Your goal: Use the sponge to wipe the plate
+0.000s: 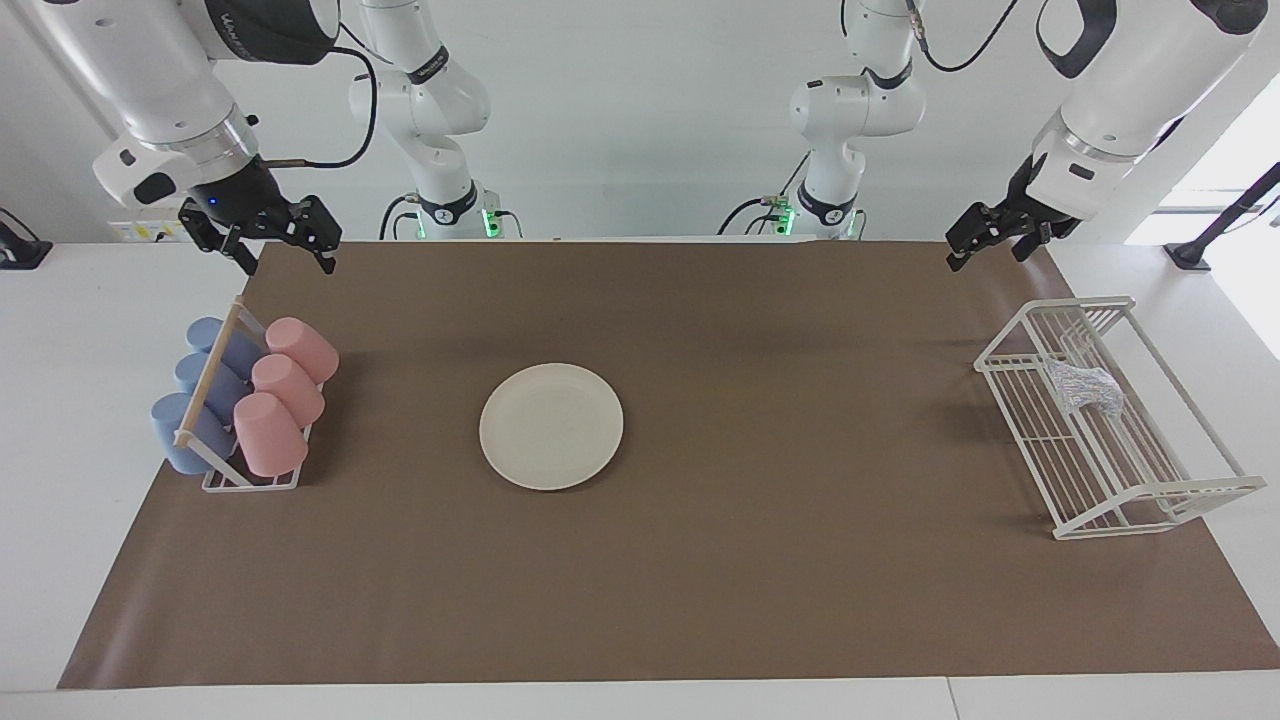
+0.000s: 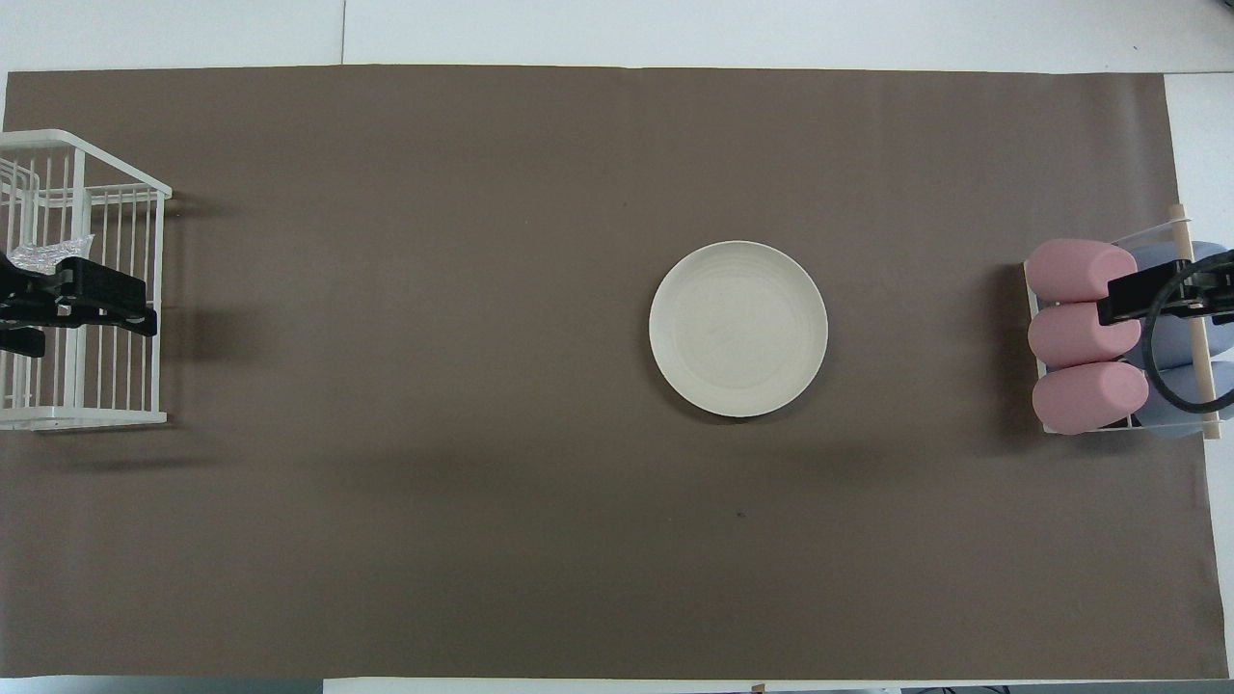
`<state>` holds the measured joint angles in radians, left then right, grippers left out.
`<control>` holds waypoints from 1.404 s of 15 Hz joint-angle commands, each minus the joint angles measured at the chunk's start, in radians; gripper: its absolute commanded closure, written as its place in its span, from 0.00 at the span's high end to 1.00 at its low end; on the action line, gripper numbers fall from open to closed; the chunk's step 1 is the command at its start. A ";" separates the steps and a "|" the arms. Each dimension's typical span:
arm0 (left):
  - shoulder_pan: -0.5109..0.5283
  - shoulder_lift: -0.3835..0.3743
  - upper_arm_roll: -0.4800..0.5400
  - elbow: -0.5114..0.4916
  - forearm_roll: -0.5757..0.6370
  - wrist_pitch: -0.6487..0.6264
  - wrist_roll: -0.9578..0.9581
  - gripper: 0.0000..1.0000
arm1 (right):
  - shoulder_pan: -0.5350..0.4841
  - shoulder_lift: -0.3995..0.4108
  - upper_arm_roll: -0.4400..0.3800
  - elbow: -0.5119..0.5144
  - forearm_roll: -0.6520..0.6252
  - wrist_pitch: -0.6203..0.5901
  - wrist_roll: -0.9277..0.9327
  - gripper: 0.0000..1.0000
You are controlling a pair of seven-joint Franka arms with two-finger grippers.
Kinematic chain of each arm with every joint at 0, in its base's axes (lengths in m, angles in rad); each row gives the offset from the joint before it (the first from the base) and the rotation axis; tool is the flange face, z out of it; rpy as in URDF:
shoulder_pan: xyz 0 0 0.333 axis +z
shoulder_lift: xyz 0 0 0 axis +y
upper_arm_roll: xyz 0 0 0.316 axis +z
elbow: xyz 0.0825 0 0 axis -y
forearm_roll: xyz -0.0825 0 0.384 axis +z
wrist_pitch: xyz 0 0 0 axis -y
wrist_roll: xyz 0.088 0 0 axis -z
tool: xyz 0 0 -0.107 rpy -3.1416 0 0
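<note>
The cream-white plate [image 1: 551, 426] lies flat on the brown mat near the table's middle; it also shows in the overhead view [image 2: 738, 328]. The silvery mesh sponge [image 1: 1085, 388] lies in the white wire basket [image 1: 1150, 495] at the left arm's end, and is partly hidden by the gripper in the overhead view [image 2: 48, 253]. My left gripper [image 1: 987, 258] hangs open and empty, raised well above the basket [image 2: 106, 304]. My right gripper [image 1: 290, 262] hangs open and empty, raised above the cup rack [image 2: 1123, 301].
A white wire rack with a wooden rod [image 1: 208, 378] holds three pink cups [image 1: 285, 392] and three blue cups on their sides at the right arm's end; it also shows in the overhead view [image 2: 1191, 318]. The brown mat [image 1: 760, 560] covers most of the table.
</note>
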<state>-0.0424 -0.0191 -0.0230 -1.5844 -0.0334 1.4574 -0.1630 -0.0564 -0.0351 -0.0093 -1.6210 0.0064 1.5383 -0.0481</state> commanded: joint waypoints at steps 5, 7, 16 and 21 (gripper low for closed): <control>0.013 0.001 -0.006 0.012 -0.014 -0.003 -0.001 1.00 | 0.006 0.001 0.002 0.006 -0.029 -0.017 0.013 1.00; 0.013 -0.002 -0.003 0.001 -0.013 0.011 0.000 1.00 | 0.006 0.001 0.002 0.006 -0.029 -0.017 0.013 1.00; -0.033 0.014 -0.009 -0.058 0.179 0.059 -0.107 1.00 | 0.006 0.001 0.002 0.006 -0.028 -0.017 0.022 1.00; -0.094 0.137 -0.009 -0.089 0.462 0.087 -0.135 1.00 | 0.006 0.000 0.002 0.006 -0.026 -0.018 0.046 1.00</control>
<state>-0.0949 0.0564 -0.0397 -1.6687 0.3233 1.5200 -0.2755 -0.0564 -0.0351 -0.0093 -1.6210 0.0064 1.5382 -0.0420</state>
